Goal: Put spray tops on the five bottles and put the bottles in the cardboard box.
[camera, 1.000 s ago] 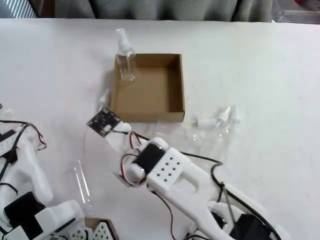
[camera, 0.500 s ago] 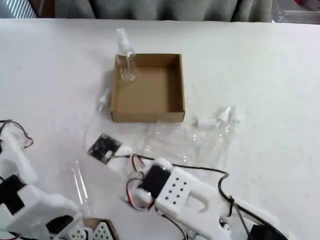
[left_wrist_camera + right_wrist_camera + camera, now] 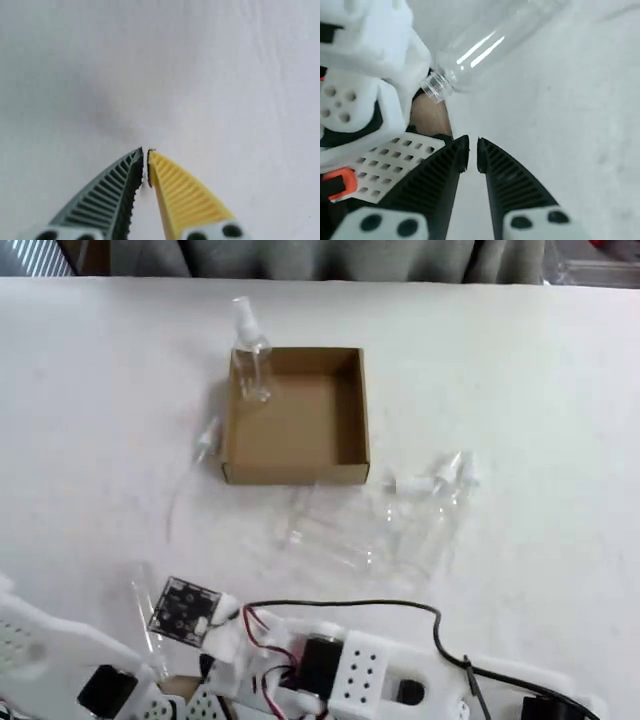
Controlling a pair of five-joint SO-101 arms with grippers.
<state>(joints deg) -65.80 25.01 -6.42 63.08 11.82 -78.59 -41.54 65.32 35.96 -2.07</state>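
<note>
While upright, bottle (image 3: 254, 362) in cardboard box (image 3: 296, 473)

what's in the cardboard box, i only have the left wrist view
Observer: One bottle with a spray top on stands in the far left corner of the cardboard box.
Operator: where are the rest
Observer: A cluster of clear bottles lies just in front of the box, toward the arms.
Operator: right gripper got anything
Observer: No. The right gripper is shut on nothing; an uncapped bottle lies past its tips.
</note>
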